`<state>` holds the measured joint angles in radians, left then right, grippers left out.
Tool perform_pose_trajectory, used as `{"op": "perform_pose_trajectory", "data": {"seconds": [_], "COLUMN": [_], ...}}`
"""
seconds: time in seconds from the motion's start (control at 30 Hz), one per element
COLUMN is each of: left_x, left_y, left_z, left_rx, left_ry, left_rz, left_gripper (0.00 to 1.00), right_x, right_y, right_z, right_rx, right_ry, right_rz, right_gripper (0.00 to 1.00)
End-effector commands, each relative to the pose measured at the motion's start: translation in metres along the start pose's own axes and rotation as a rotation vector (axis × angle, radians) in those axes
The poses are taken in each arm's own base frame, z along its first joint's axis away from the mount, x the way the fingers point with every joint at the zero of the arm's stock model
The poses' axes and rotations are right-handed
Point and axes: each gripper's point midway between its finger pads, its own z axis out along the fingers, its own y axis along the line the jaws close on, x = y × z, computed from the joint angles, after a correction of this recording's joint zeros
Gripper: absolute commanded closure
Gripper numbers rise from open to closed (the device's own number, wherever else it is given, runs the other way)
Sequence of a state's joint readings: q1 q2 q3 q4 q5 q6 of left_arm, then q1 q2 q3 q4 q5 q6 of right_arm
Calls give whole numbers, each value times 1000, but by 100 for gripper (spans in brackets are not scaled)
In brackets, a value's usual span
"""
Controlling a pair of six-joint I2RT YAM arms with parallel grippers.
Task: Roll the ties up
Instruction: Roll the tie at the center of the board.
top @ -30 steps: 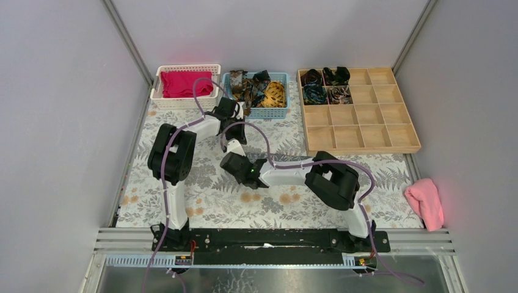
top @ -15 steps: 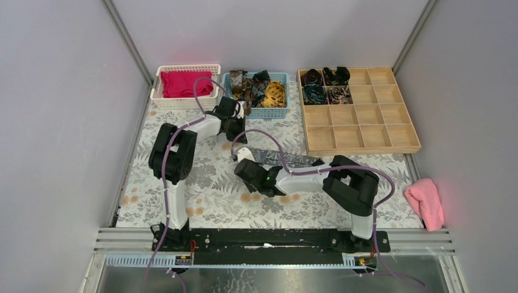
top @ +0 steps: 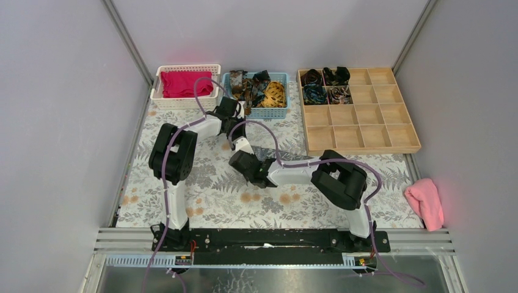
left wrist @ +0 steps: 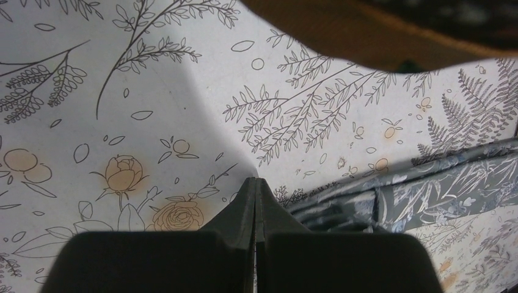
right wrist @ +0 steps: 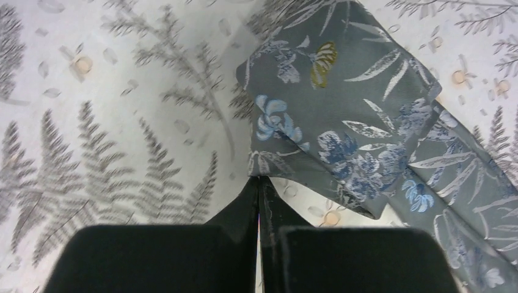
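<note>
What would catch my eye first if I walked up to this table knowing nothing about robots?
The white-and-black left arm and right arm bend inward, meeting mid-table over a grey necktie with blue flowers on the flower-printed tablecloth. At the back right, a pale wooden tray of square compartments holds four dark rolled ties in its far-left corner; beside it, a blue plastic basket is heaped with loose patterned ties.

Plain grey walls (top: 55, 91) stand on three sides of the tabletop (top: 207, 195), which is white with flowers and ferns.
</note>
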<state>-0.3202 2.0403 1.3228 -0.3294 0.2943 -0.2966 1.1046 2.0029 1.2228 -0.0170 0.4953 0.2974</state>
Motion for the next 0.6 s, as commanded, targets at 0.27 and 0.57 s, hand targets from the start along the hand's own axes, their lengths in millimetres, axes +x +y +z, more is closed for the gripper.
{"op": "perform_pose_trajectory", "data": {"seconds": [0.27,0.57], "left_x": [143,162], "left_y": [43,20], "left_z": [24,8], "left_rx": [-235,-294], "left_ry": [332,334], "left_rz": [-61,-15], "left_gripper": [100,100], "right_x": [-22,-43], "right_y": [-25,-13], "right_z": [27,24], "right_rx": [16,-45], "right_ry": [10,-3], "right_rz": [-40,-38], "right_gripper": [100,100]}}
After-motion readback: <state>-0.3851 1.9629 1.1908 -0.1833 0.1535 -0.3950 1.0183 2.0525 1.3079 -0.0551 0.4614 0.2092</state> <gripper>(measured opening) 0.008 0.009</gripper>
